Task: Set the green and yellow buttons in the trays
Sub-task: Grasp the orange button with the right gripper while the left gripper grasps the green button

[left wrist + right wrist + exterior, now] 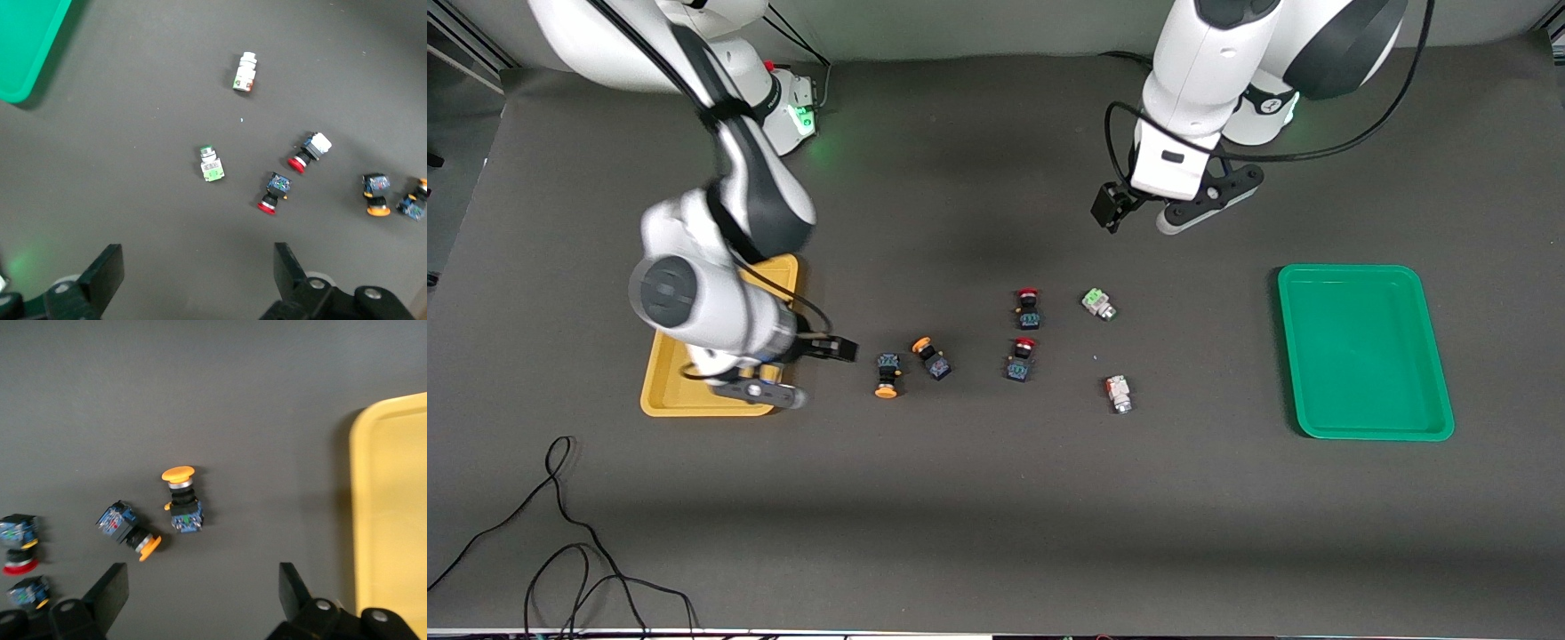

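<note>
The counter (978,498) is covered in a matte, dark grey sheet. On it lie six small switches. Two have round orange-yellow caps on dark blocky bodies: one (887,374) lies with its cap toward the front camera, the other (931,356) sits just beside it, tilted. Two red-capped dark buttons (1029,308) (1021,358) lie in the middle, one nearer the front camera than the other. Toward the left arm's end lie two whitish-silver switches, one with a pale green top (1099,304), and one with an orange mark (1119,393) nearer the camera.

A shallow, glossy yellow tray (665,391) with rounded corners sits at the right arm's end; a matching green tray (1362,351) sits at the left arm's end.

The right end effector (200,600) hangs over the counter at the yellow tray's edge, beside the yellow-capped pair, its dark fingers (107,593) spread and empty. The left end effector (197,280) hovers above bare counter, near the green-topped switch, fingers (103,273) likewise spread wide.
</note>
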`<action>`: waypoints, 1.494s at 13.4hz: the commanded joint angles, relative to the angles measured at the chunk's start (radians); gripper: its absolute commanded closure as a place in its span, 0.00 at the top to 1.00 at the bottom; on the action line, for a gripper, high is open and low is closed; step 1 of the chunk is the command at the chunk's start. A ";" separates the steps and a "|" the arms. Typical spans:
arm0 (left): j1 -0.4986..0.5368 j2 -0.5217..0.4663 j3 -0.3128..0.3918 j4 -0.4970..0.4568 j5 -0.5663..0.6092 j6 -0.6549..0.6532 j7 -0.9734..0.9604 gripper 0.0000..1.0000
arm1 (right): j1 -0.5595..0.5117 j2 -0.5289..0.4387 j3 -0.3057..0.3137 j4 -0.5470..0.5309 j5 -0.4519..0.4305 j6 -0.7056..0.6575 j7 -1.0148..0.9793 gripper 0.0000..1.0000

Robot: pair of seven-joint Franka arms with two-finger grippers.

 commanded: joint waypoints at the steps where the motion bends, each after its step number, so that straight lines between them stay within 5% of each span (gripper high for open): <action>1: -0.031 0.047 0.004 -0.048 0.018 0.100 -0.107 0.99 | 0.041 0.080 -0.011 -0.019 0.001 0.107 0.027 1.00; 6: -0.047 0.172 0.006 -0.212 0.021 0.438 -0.147 0.99 | 0.064 0.201 -0.010 -0.034 0.001 0.259 0.023 1.00; 11: -0.039 0.326 0.015 -0.258 0.076 0.618 -0.149 0.99 | 0.096 0.262 -0.011 -0.036 0.007 0.359 0.038 0.93; 12: -0.039 0.356 0.029 -0.260 0.076 0.648 -0.149 0.99 | 0.098 0.272 -0.011 -0.036 0.007 0.370 0.038 0.75; 13: -0.039 0.376 0.035 -0.261 0.076 0.662 -0.149 0.99 | 0.096 0.272 -0.010 -0.036 0.007 0.370 0.038 0.28; 14: -0.039 0.397 0.040 -0.261 0.076 0.667 -0.149 0.99 | 0.098 0.270 -0.011 -0.036 0.007 0.370 0.037 0.00; 18: -0.040 0.446 0.058 -0.257 0.092 0.698 -0.149 0.98 | 0.085 0.180 -0.026 -0.034 0.007 0.246 0.021 0.00; 20: -0.042 0.462 0.058 -0.252 0.092 0.719 -0.149 0.98 | 0.082 0.078 -0.097 -0.034 0.005 0.082 -0.035 0.00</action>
